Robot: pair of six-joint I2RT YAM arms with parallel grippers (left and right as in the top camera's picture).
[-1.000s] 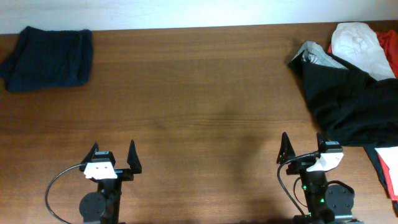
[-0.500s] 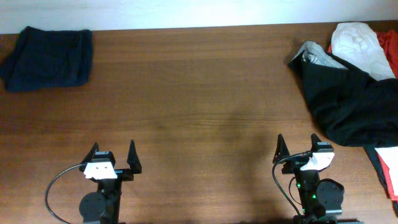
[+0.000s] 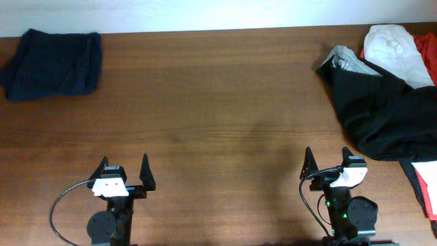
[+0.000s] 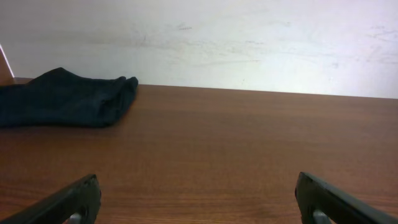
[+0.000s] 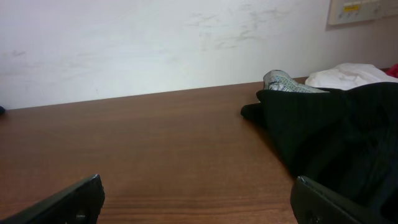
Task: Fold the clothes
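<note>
While both arms sit at the near edge of the brown wooden surface (image 3: pixel 218 123), neither touches any cloth. Left arm (image 3: pixel 113 186), near left: left jaws spread wide, released, nothing between them; both dark fingers (image 4: pixel 74 199) show at the bottom corners of the wrist view, with bare wood in the gap. Right arm (image 3: pixel 345 178), near right: right jaws likewise parted and empty.

Navy garment (image 3: pixel 54 55) lies in a compact, roughly rectangular bundle at the far left corner, well apart from the left arm. From the left wrist it sits low against the pale wall (image 4: pixel 199 37).

Unsorted pile on the right side:
- Black garment (image 3: pixel 382 109), largest, crumpled, spreading from the far right toward the near right; its nearest edge lies just beside the right arm, not touching.
- Grey garment (image 3: pixel 348 63), partly tucked under the black one at its far-left end.
- White garment (image 3: pixel 392 48), behind the black one at the far edge.
- Red garment (image 3: pixel 429 48), at the far right border, cut off by the frame.

More red and white cloth (image 3: pixel 425 184) shows at the near right edge, too cropped to identify.
</note>
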